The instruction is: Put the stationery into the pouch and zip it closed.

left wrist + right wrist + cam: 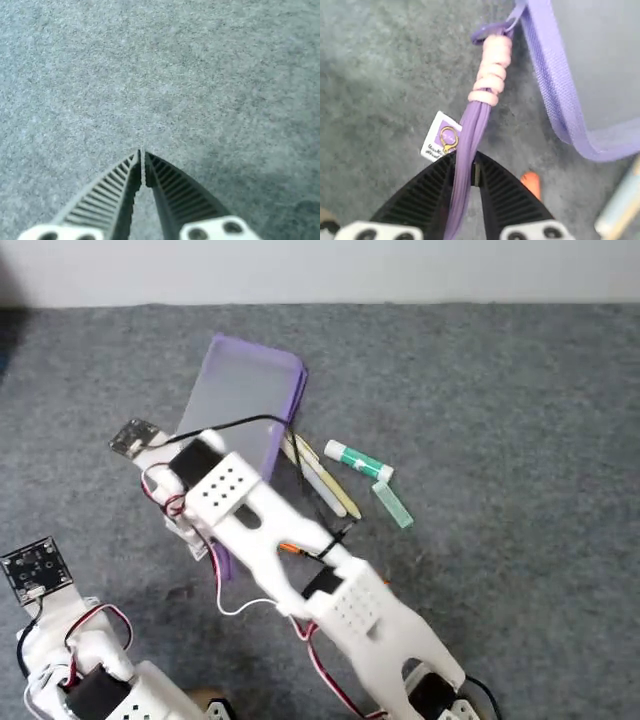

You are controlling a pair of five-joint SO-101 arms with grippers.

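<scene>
Purple pouch (pixel 245 400) lies at upper middle of the high view, with pens (pixel 322 480) and a glue stick (pixel 358 461) just right of it on grey carpet (pixel 520 440). In the left wrist view, the left gripper (pixel 142 161) hangs pinched together, holding nothing. In the right wrist view, the right gripper (pixel 466 162) clamps the pouch's tassel (pixel 475 120).

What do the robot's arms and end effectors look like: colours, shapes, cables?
The left arm and right arm are white shells with grids of holes, black motors, and red, white and black cables. The left end effector and right end effector have black, ribbed, tapering fingers on white mounts.
</scene>
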